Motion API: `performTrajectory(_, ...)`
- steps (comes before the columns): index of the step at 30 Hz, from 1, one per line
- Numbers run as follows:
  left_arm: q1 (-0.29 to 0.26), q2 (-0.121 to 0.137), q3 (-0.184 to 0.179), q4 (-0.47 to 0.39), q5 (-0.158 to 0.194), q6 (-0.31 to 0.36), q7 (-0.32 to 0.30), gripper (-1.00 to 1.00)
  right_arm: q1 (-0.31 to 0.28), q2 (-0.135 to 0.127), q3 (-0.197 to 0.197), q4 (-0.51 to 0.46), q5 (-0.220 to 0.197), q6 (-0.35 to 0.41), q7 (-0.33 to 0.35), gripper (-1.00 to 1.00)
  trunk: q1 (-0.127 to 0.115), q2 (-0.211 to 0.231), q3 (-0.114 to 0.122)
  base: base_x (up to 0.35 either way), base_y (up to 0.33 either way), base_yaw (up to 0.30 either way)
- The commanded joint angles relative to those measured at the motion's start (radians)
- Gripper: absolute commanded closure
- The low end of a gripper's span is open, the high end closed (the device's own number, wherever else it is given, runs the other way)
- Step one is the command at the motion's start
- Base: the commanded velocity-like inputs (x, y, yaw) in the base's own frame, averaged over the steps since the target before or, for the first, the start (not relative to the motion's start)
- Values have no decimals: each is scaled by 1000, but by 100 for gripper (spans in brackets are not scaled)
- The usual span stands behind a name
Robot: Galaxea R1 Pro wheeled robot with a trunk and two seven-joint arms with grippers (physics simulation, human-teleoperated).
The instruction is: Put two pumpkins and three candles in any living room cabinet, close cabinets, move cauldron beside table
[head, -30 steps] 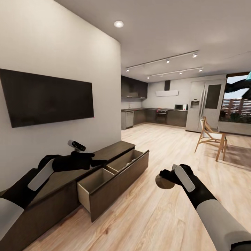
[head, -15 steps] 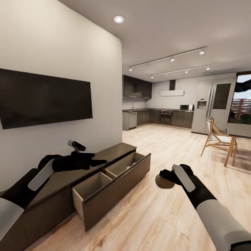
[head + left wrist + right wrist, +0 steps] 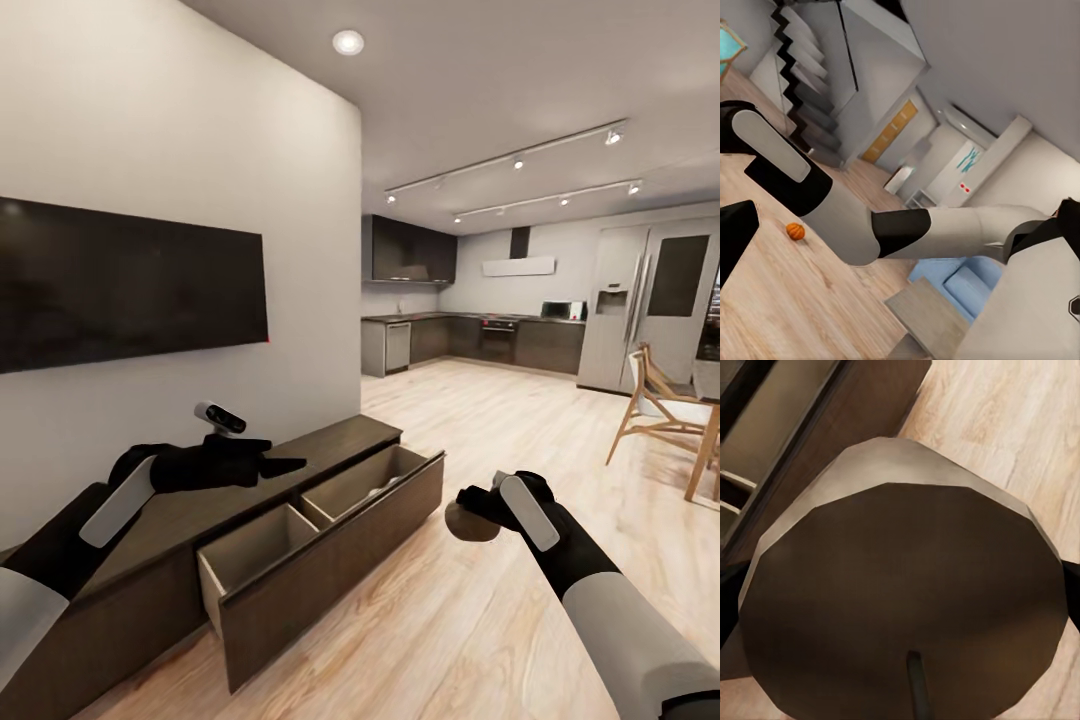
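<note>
While my right end effector [image 3: 478, 518] grips a candle [image 3: 470, 523] above the wooden floor [image 3: 480, 610], just off the cabinet [image 3: 290, 520], I see its drawer [image 3: 320, 545] pulled out. A pumpkin [image 3: 795, 231] lies on the floor. My left end effector [image 3: 285, 463] hovers over the cabinet top; I cannot tell its opening.

Matt dark brown wood cabinet [image 3: 300, 560]; pale planked wood floor [image 3: 480, 620]; smooth, waxy matt beige candle [image 3: 900, 607]; glossy orange pumpkin [image 3: 794, 231].
</note>
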Motion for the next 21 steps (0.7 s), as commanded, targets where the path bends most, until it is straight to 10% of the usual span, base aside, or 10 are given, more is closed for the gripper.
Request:
performTrajectory(1,-2,1,-3,1,3,6,-2,-100,-1,-2,4,-2,-10,-1,-11,100,0,-1,-1,256,-229,235)
performTrajectory(21,-2,2,-4,-5,6,6,-5,-100,-1,1,4,-2,-10,-1,-11,100,0,-1,11,242,-94,264)
